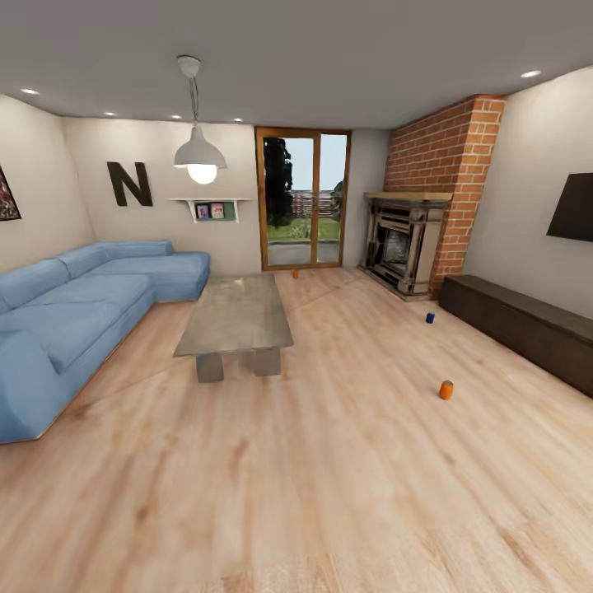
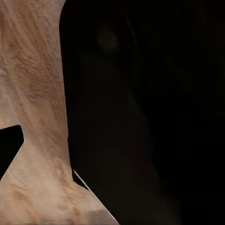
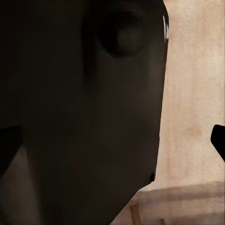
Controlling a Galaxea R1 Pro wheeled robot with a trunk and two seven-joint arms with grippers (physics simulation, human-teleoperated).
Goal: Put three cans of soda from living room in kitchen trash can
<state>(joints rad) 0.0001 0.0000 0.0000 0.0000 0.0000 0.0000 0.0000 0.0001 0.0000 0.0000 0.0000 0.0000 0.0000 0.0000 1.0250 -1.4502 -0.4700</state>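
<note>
Three cans of soda stand on the living room's light wood floor in the head view. An orange can (image 1: 445,389) is nearest, at the right. A blue can (image 1: 430,317) sits farther back near the fireplace. Another orange can (image 1: 295,273) stands by the glass door. The tash can is out of view. In the wrist views my left gripper (image 2: 112,150) and right gripper (image 3: 112,140) hang over floor planks beside a dark part of the robot. Dark fingertips (image 3: 218,138) sit wide apart at the picture edges, with nothing between them.
A blue corner sofa (image 1: 74,313) fills the left side. A low glass-topped coffee table (image 1: 235,317) stands mid-room. The brick chimney with fireplace (image 1: 408,243) and a long dark cabinet (image 1: 519,325) line the right wall. A pendant lamp (image 1: 200,156) hangs overhead.
</note>
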